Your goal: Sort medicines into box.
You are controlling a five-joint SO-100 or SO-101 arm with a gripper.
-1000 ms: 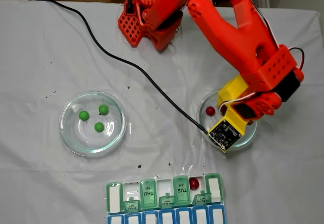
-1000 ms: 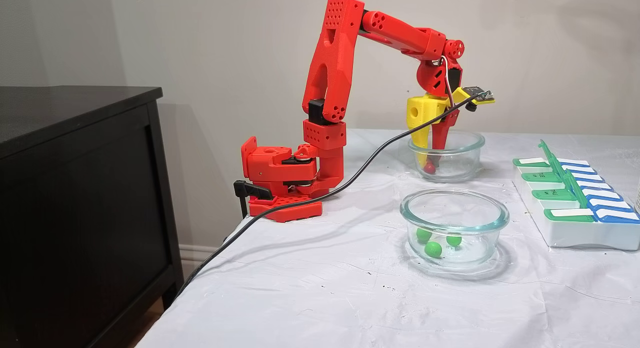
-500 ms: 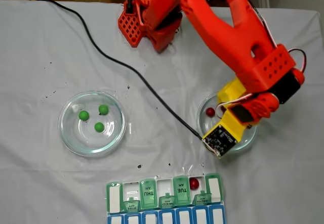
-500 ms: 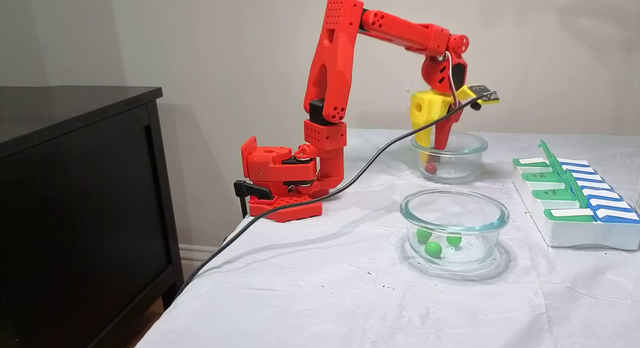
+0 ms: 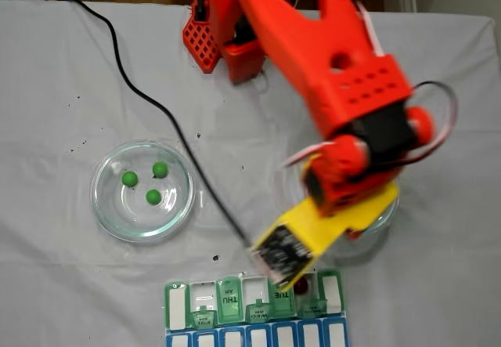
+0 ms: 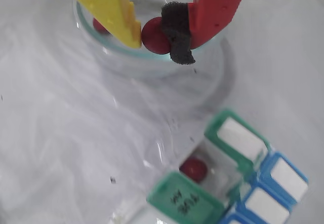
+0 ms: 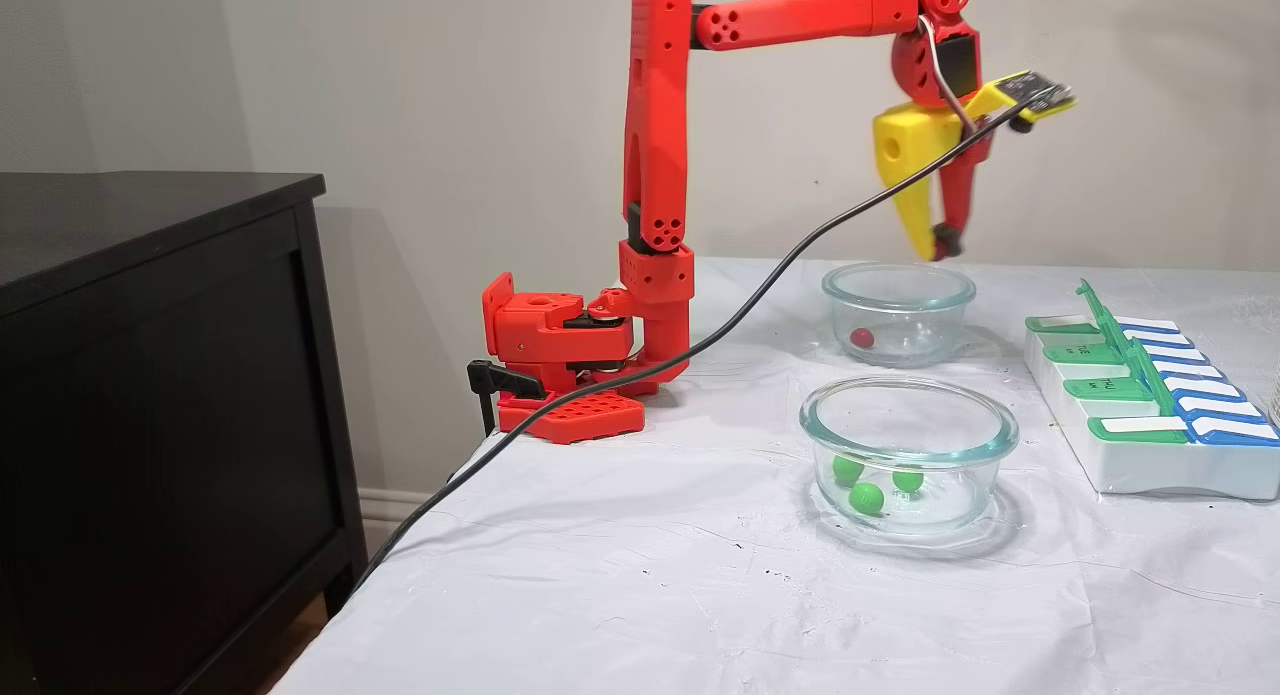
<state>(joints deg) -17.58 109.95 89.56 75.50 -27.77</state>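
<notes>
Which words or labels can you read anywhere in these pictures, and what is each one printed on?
"THU AM": upside down on an open green lid of the pill box, in a fixed view.
"TUE": on a green lid in another fixed view; the smaller print beneath is too small to read.
Small green tabs: print too blurred to read.
Wrist view, green lid: dark lettering, blurred, unreadable.

The surface is a table under a wrinkled white cloth, and the red arm base sits at its far edge in a fixed view from above. A clear glass dish stands toward the left edge there, another glass dish toward the right. The pill organizer lies at the near edge, and a black cable trails across the cloth.
</notes>
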